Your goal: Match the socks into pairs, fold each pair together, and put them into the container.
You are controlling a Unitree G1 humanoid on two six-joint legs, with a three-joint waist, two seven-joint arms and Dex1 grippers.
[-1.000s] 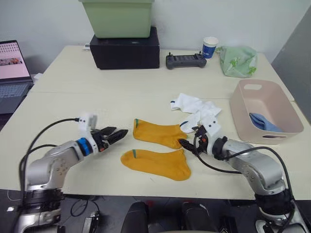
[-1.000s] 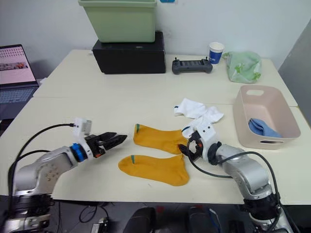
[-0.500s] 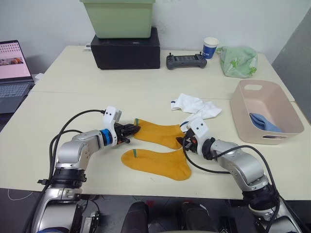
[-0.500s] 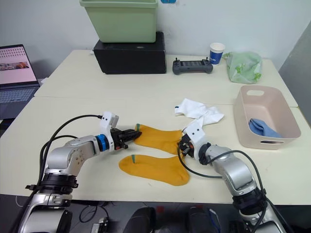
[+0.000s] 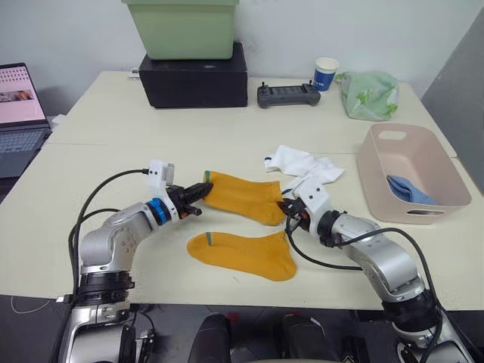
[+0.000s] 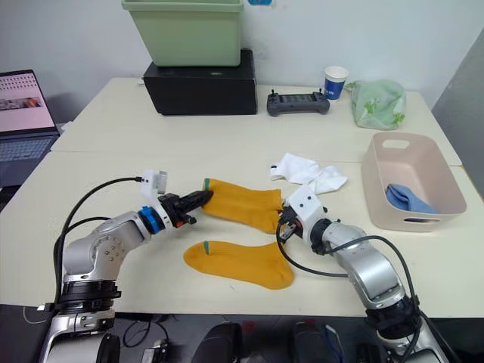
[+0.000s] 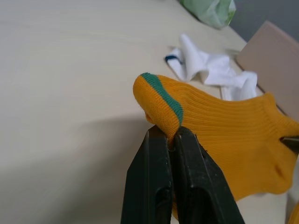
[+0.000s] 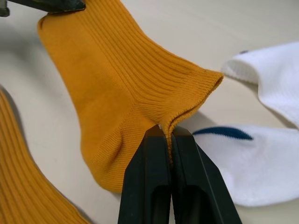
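Note:
One mustard-orange sock [image 5: 243,197] hangs stretched just above the table between my two grippers. My left gripper [image 5: 200,192] is shut on its green-marked toe [image 7: 161,100], and my right gripper [image 5: 287,212] is shut on its cuff. A second mustard-orange sock [image 5: 242,253] lies flat nearer the front edge. Two white socks [image 5: 306,168] lie crumpled just beyond the right gripper. The pale pink container [image 5: 378,178] stands at the right with a light blue sock [image 5: 411,190] inside.
At the back stand a green bin [image 5: 183,28] on a black box [image 5: 195,79], a black controller [image 5: 286,95], a paper cup [image 5: 327,73] and a pale green cloth bag [image 5: 369,96]. A laptop [image 5: 20,113] sits at the far left.
Both grippers have closed on the far orange sock, the left on its toe and the right on its cuff, and lifted it slightly off the table.

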